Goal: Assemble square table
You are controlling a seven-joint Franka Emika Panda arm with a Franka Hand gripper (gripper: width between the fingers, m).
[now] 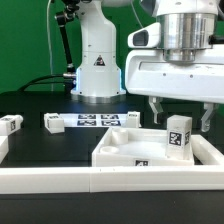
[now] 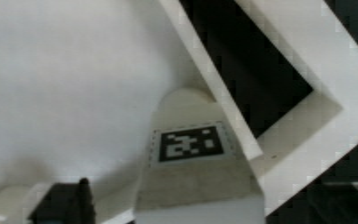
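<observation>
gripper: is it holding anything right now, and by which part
Nothing is held. The gripper is open, with its fingers standing clear on either side of the upright leg.

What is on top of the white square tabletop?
One tagged leg stands upright near a corner of the tabletop, below the open gripper. The near rim covers its foot, so its seating cannot be seen.
</observation>
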